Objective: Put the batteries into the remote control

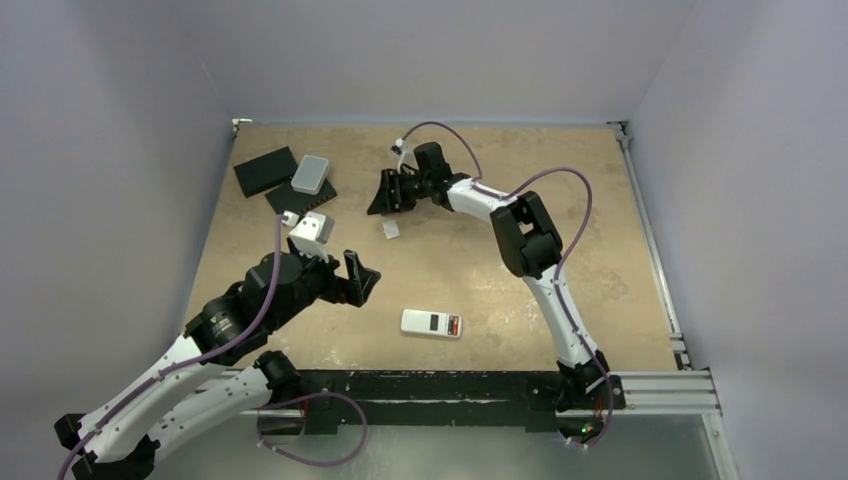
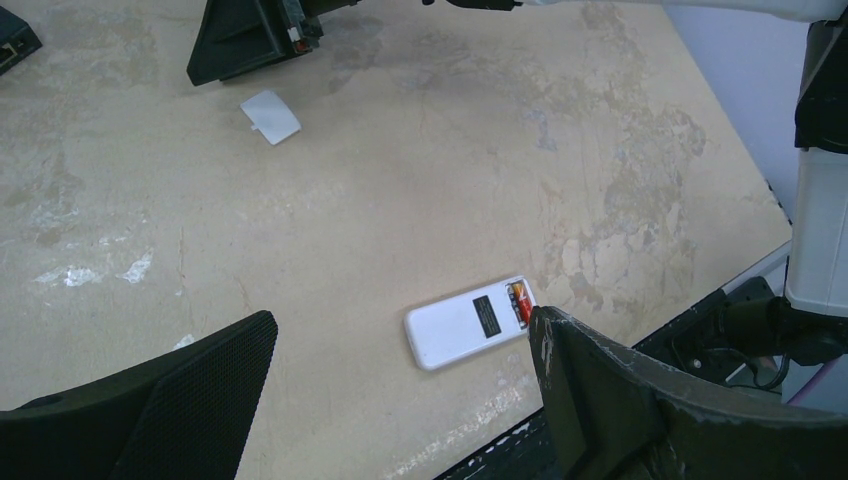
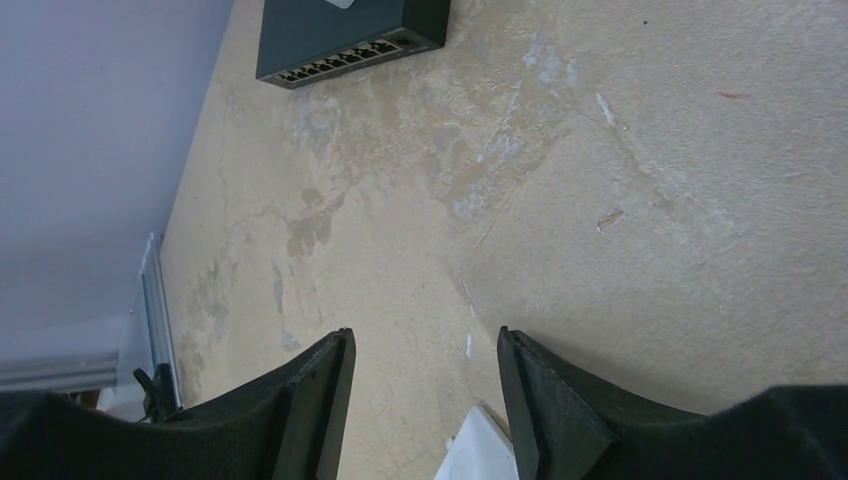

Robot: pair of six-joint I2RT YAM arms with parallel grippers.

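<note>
Your left wall [image 1: 100, 150] is plain pale lavender. It meets a tan table [image 1: 610, 300] whose top is mottled with pale scuffs and darker stains. In the far-left corner two flat black slabs [image 1: 262, 170] lie side by side, and a light grey rounded box [image 1: 311, 174] sits on top. The right wrist view shows a row of ports along one slab's edge.

Nearer you, the left gripper [image 1: 358, 280] hovers over the table with its jaws spread wide and nothing between its fingers [image 2: 170, 400]. Further back, near the middle, the right gripper [image 1: 385, 195] points left close to the surface. Its jaws are partly apart and clamp nothing. Just on its near side a small white cover [image 1: 390, 230] lies flat on the table, apart from the fingers.

The remote control [image 1: 431, 323] lies near the front edge, to the right of the left gripper. Neither arm touches it, and its labelled white back faces up. Its right end is open and a reddish-orange battery [image 2: 518, 300] sits in that compartment; a second one cannot be made out clearly.

A black bar [image 1: 440, 385] runs along the front edge and an aluminium rail [image 1: 648, 235] runs down the right edge. Beyond the rail, the right wall [image 1: 760, 200] is the same pale lavender.
</note>
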